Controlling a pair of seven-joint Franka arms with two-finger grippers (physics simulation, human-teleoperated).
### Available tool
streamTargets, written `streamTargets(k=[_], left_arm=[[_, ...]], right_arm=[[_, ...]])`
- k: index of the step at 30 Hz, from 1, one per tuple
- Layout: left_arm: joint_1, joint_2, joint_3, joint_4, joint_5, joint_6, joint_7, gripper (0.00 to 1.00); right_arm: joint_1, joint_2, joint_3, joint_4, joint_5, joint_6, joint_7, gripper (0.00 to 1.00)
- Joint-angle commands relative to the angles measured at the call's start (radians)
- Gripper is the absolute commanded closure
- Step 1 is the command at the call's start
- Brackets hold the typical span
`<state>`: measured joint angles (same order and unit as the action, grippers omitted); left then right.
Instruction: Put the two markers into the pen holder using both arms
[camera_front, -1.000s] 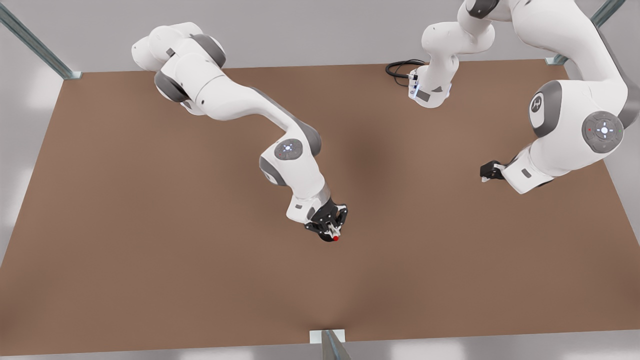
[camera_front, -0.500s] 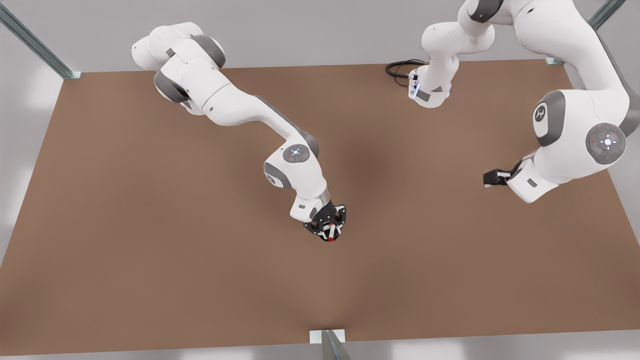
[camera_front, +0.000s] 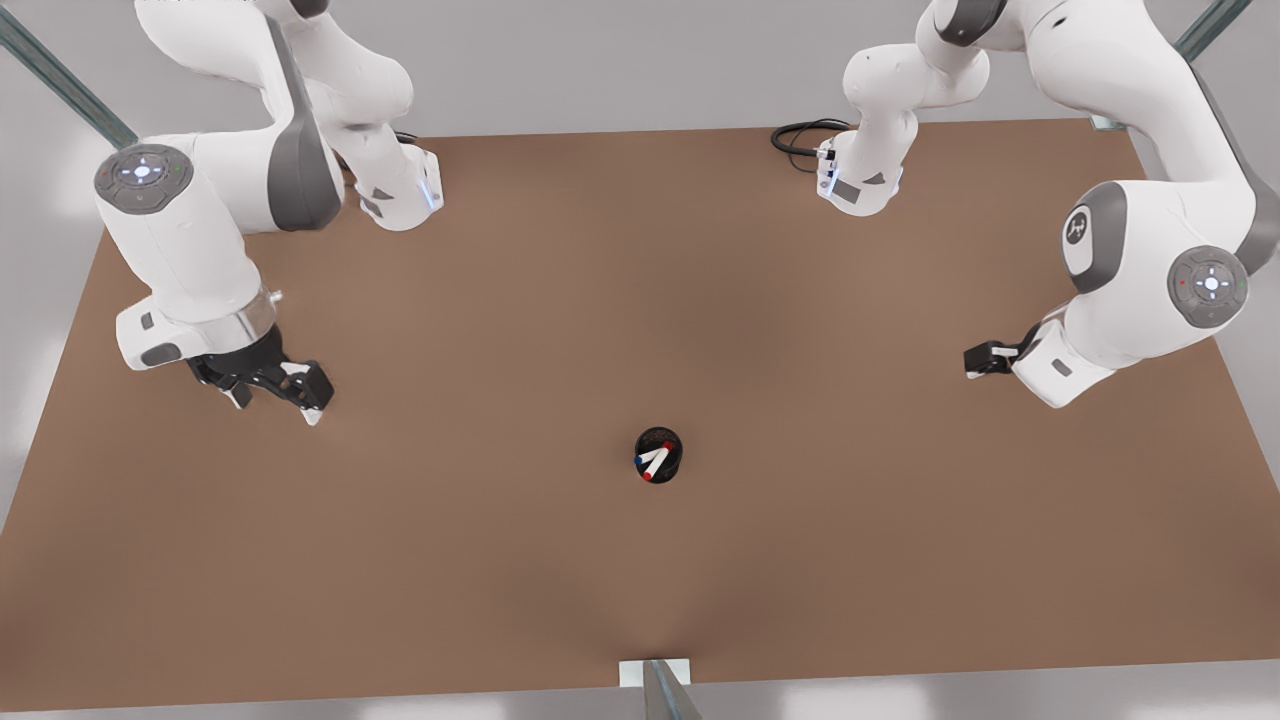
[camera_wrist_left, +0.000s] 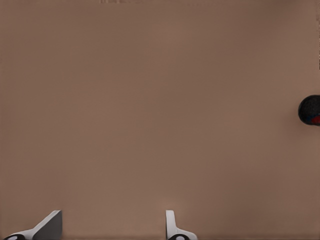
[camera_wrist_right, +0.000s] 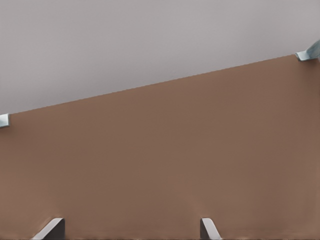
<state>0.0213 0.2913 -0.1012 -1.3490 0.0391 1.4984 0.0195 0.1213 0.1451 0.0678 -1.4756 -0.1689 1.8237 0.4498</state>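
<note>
The black pen holder (camera_front: 658, 455) stands on the brown table a little below the middle of the front view. Both markers lean inside it: the red-ended one (camera_front: 657, 462) and the blue-ended one (camera_front: 643, 459), their tops sticking out past the rim. My left gripper (camera_front: 275, 393) hangs open over bare table far toward the front view's left. In the left wrist view (camera_wrist_left: 110, 227) its fingers are spread, and the holder (camera_wrist_left: 310, 109) sits at the picture's edge. My right gripper (camera_front: 980, 360) waits open at the front view's right, seen also in its wrist view (camera_wrist_right: 130, 229).
The arm bases (camera_front: 400, 195) (camera_front: 860, 180) stand along the table's far edge, with a black cable (camera_front: 800, 135) beside the right one. A metal bracket (camera_front: 655, 675) sits at the near edge. Frame posts stand at the far corners.
The left gripper was at the holder, shut on the red marker. It has let go and swung far toward the front view's left, leaving the marker in the holder. The right arm barely moved.
</note>
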Motion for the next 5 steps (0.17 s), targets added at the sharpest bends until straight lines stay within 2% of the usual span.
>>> streamTargets(k=[1,5], left_arm=[[0.000,-0.001,-0.002,0.001,0.001,-0.003,0.040,0.00],[-0.001,0.002,-0.002,0.002,0.001,-0.003,0.042,0.00]], right_arm=[[0.067,0.017,-0.045,-0.005,0.080,-0.195,-0.576,0.00],[0.061,0.036,-0.043,0.026,0.106,-0.199,-0.565,0.00]])
